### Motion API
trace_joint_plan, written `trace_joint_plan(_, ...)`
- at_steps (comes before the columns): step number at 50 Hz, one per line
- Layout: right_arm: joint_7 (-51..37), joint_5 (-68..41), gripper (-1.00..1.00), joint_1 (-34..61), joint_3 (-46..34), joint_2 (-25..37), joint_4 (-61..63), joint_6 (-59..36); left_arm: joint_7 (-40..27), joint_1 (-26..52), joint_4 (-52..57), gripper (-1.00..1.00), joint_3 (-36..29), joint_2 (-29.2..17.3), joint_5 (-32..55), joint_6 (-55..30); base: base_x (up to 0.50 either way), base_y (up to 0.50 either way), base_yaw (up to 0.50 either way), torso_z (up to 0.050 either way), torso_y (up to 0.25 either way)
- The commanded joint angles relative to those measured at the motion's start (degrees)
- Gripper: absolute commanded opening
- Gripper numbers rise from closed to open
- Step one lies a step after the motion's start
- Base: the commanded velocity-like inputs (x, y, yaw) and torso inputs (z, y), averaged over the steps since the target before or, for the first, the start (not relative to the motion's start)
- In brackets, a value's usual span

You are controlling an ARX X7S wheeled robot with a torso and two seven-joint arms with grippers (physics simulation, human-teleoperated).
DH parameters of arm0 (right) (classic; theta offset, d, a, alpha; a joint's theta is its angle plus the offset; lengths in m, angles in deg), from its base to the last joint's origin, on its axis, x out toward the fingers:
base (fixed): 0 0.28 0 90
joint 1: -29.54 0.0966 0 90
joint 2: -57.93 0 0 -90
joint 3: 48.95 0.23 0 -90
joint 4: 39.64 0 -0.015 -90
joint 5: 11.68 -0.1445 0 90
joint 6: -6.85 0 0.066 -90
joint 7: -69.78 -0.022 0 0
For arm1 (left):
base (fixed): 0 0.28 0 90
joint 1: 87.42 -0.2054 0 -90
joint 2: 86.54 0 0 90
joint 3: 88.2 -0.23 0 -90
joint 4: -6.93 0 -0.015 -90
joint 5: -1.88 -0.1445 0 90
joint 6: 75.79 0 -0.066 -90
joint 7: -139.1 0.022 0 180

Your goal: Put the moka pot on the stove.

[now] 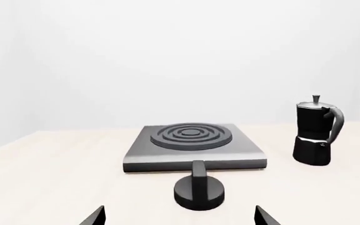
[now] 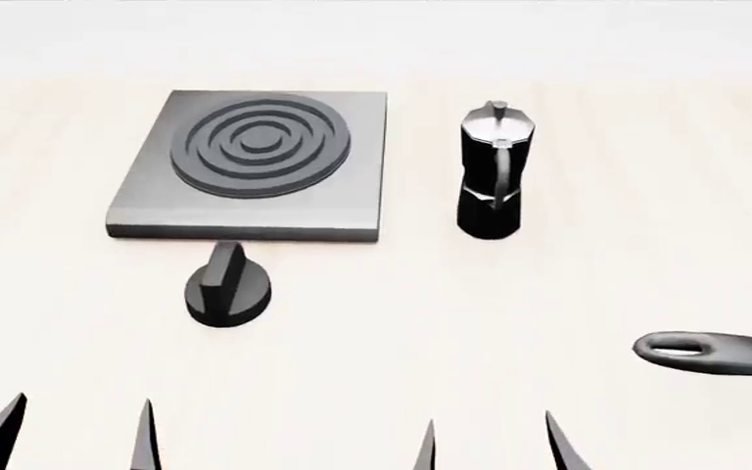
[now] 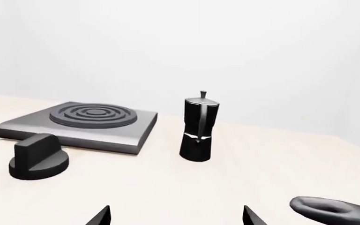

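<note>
The moka pot (image 2: 492,171) stands upright on the table just right of the stove (image 2: 350,147); it also shows in the left wrist view (image 1: 316,133) and the right wrist view (image 3: 198,129). The stove, a flat grey plate with raised rings, shows in the left wrist view (image 1: 196,152) and the right wrist view (image 3: 114,131). My left gripper (image 2: 73,436) is open and empty near the front edge, left of centre. My right gripper (image 2: 492,443) is open and empty, in front of the pot and well short of it.
A short round black knob (image 2: 227,287) with a ridge stands just in front of the stove. A dark pan handle (image 2: 709,352) pokes in from the right edge, near my right gripper. The table top (image 2: 390,352) is pale wood.
</note>
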Motion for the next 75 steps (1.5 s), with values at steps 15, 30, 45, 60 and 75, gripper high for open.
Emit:
trace_joint_plan(15,-0.22,-1.11,1.00,0.13,-0.13,0.43,-0.63,0.23,0.09,-0.05,0.47,1.00,-0.15,-0.46,2.01,-0.78,0.31,0.00,0.00,0.000,0.000)
trace_joint_plan(30,-0.96,-1.97,1.00,-0.01,-0.57,0.94,-0.40,0.23,-0.47,-0.06,0.31,1.00,-0.88,-1.09,2.53,-0.39,0.31,0.00,0.00,0.000,0.000)
trace_joint_plan(45,-1.58,-2.82,1.00,-0.14,-1.00,1.44,-0.01,0.11,-1.09,-0.16,0.57,1.00,-1.55,-1.70,3.07,-0.39,0.31,0.00,0.00,0.000,0.000)
trace_joint_plan(60,-2.20,-3.30,1.00,-0.13,-1.53,1.92,0.10,0.15,-1.71,-0.20,0.96,1.00,-2.12,-2.29,3.55,-0.56,0.31,0.00,0.00,0.000,0.001)
trace_joint_plan(75,-3.05,-3.32,1.00,-0.24,-1.94,2.35,-1.07,2.89,-2.18,-0.19,0.86,1.00,-2.65,-2.80,4.01,-0.30,0.25,0.00,0.00,0.000,0.000)
